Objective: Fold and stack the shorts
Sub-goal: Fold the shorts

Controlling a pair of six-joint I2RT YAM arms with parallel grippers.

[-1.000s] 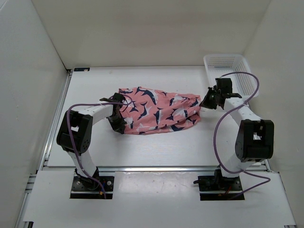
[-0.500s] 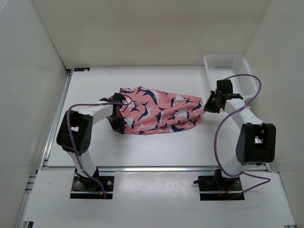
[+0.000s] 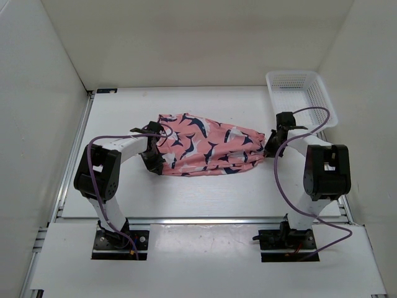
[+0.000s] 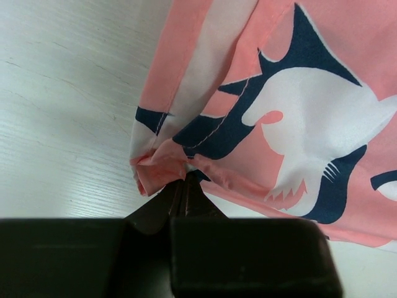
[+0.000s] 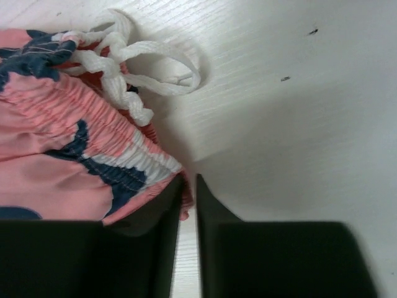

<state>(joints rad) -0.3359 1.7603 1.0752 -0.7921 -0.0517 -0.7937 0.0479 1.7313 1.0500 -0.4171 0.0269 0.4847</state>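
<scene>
Shorts position: the shorts [image 3: 208, 144] lie flat near the middle of the table [image 3: 124, 118], between the two arms.
Long axis: left to right, hem end toward the left arm, waistband [image 5: 80, 118] and drawstring [image 5: 155, 59] toward the right arm.
Left gripper [image 4: 184, 180]: jaws closed on a bunched corner of the hem; the cloth runs up and to the right from the tips.
Right gripper [image 5: 189, 180]: jaws nearly closed with a thin gap; the waistband edge touches the left finger. Whether any cloth is caught cannot be told.
Nearer arm: each arm is at its own end.
Surface: white, smooth, flat table.
Room: bare table in front of and behind the shorts; the basket [image 3: 324, 102] stands at the far right, apart from the cloth.
</scene>
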